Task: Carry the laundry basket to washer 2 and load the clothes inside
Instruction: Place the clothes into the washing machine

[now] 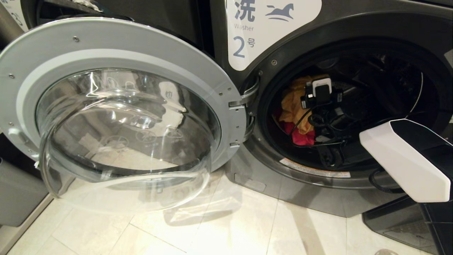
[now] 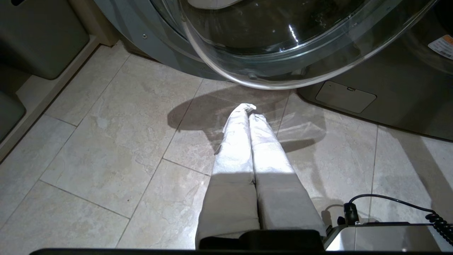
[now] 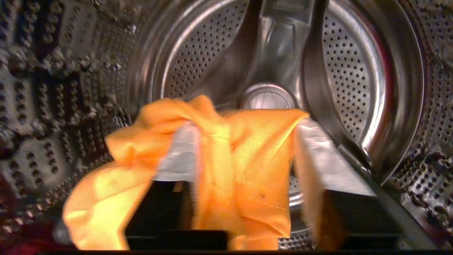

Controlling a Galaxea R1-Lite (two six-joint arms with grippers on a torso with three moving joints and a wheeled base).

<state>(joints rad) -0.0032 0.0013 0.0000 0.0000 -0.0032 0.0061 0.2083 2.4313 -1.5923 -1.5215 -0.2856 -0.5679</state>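
Reaching deep into washer 2 [image 1: 354,106], the right gripper [image 3: 244,156] has its jaws parted, seemingly letting go of the orange cloth [image 3: 247,166] draped over its fingers so it falls beside the red cloth [image 1: 300,136]. Parked over the floor, the left gripper [image 2: 247,109] is pressed closed.

Pale stone-look floor tiles [image 1: 219,230] run beside a grey bin [image 1: 17,198].
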